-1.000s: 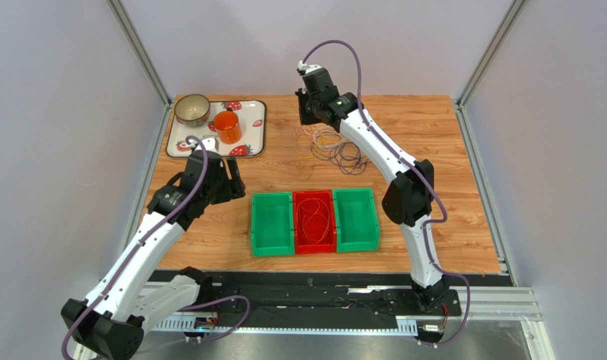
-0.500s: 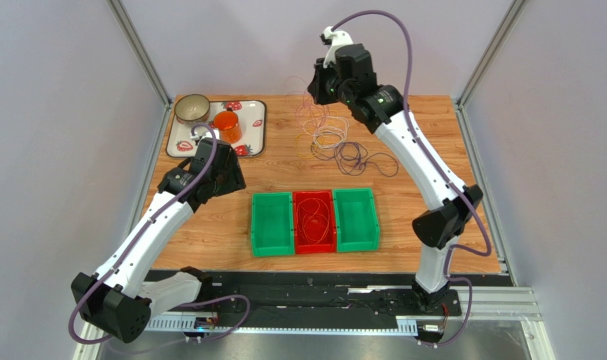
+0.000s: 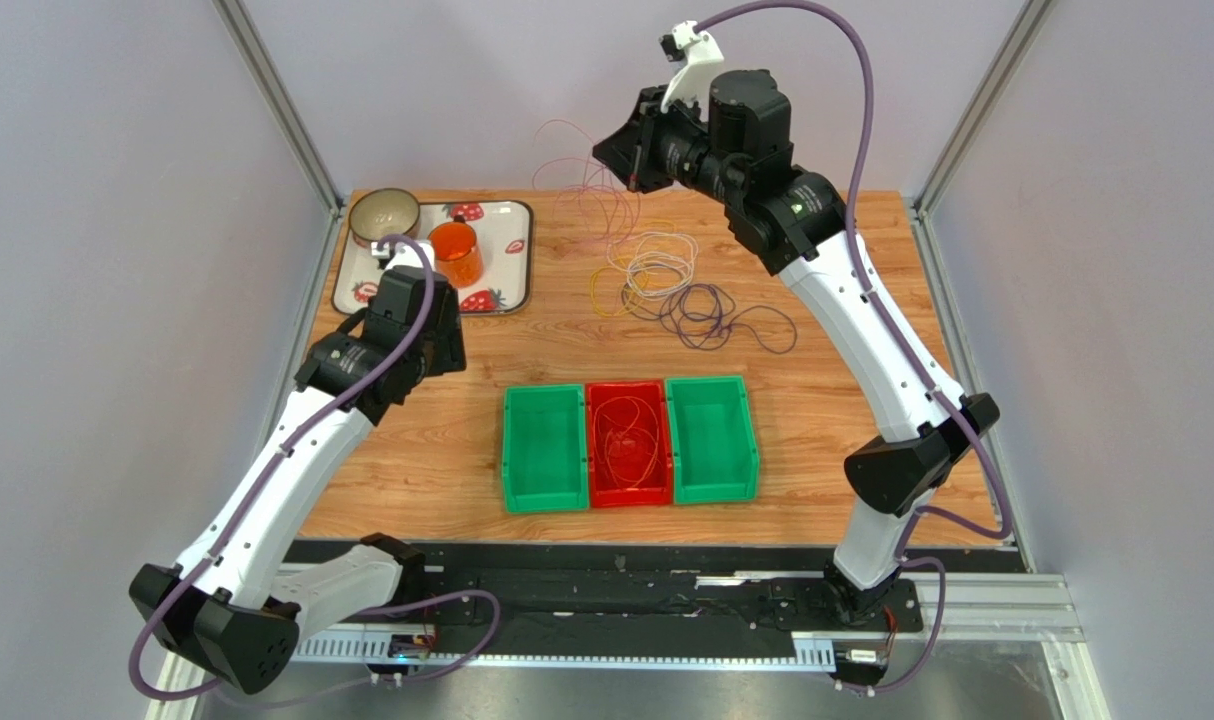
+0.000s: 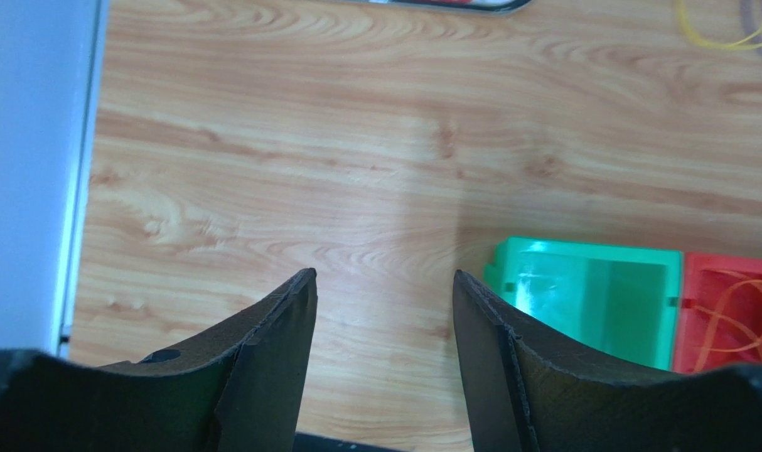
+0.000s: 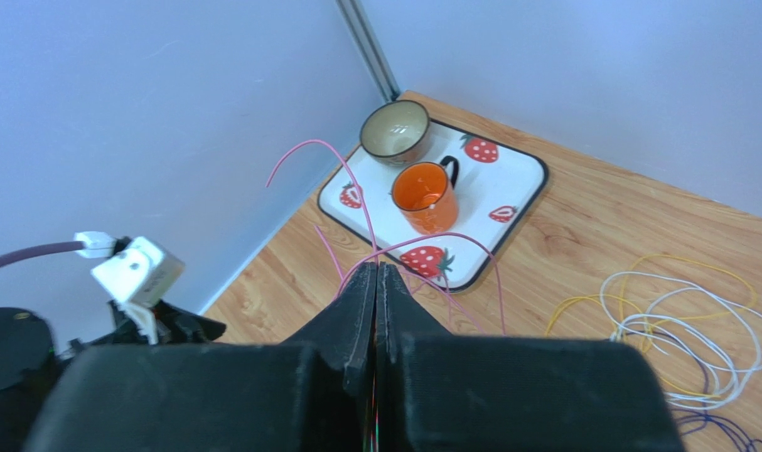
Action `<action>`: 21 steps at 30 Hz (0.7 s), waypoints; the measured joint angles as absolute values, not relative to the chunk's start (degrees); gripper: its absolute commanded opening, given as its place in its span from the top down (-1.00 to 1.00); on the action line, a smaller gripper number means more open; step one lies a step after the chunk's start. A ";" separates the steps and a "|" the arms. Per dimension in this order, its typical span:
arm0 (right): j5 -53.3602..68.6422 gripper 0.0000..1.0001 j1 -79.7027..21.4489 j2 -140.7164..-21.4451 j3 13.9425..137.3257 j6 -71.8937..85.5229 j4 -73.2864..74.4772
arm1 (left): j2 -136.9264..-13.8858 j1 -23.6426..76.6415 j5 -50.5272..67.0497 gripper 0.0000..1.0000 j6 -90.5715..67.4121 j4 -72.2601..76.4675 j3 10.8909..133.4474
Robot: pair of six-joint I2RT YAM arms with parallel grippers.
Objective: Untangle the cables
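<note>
My right gripper (image 3: 637, 150) hangs high above the back of the table, shut on a thin pink-red cable (image 3: 586, 168). In the right wrist view its jaws (image 5: 379, 269) are pressed together, and the pink cable (image 5: 309, 142) arcs out beyond them. The other cables lie in a loose pile on the wood: white and yellow loops (image 3: 658, 264) and dark purple loops (image 3: 703, 317). The right wrist view also shows the white loops (image 5: 679, 311). My left gripper (image 3: 425, 342) sits near the tray. Its jaws (image 4: 380, 282) stand open over bare wood with nothing between them.
A strawberry tray (image 3: 510, 225) at the back left carries a bowl (image 3: 385, 218) and an orange mug (image 3: 454, 252). Three bins stand in a row near the front: green (image 3: 544, 447), red (image 3: 630, 477) with orange cable loops inside, and green (image 3: 712, 438).
My right arm has risen and swung back, lifting the pink-red cable up out of the pile. My left arm has drawn back-left toward the tray, and its jaws have narrowed slightly.
</note>
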State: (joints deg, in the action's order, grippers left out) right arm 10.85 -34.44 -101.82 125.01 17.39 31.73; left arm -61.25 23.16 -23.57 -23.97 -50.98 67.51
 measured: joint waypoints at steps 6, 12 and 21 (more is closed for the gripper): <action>15.90 1.00 -34.48 -101.14 122.50 20.38 29.02 | -62.85 23.14 -27.07 -0.23 -22.74 -52.16 65.98; 19.16 1.00 -35.27 -99.66 116.81 21.85 28.03 | -62.76 23.11 -27.14 -0.93 -22.11 -51.77 65.87; 21.02 1.00 -39.70 -94.08 107.55 21.82 27.94 | -62.13 21.04 -28.21 -0.79 -24.45 -52.07 65.63</action>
